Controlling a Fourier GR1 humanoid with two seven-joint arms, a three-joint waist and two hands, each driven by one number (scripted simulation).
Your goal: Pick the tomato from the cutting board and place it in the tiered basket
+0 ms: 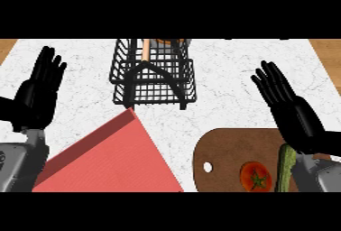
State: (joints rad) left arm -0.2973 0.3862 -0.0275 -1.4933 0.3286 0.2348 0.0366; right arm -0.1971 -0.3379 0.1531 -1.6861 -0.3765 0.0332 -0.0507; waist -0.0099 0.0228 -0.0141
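Note:
A red tomato (255, 176) with a green stem lies on the brown cutting board (226, 153) at the lower right. The black wire tiered basket (154, 74) stands at the counter's back centre. My right hand (292, 109) is open with straight fingers up, above the board's right side and just beyond the tomato, not touching it. At the left edge my left hand (37, 92) rests open, fingers up, holding nothing.
A green cucumber (286, 168) lies on the board to the right of the tomato, partly under my right forearm. A red tray stands on the counter at lower left. A bowl sits behind the basket.

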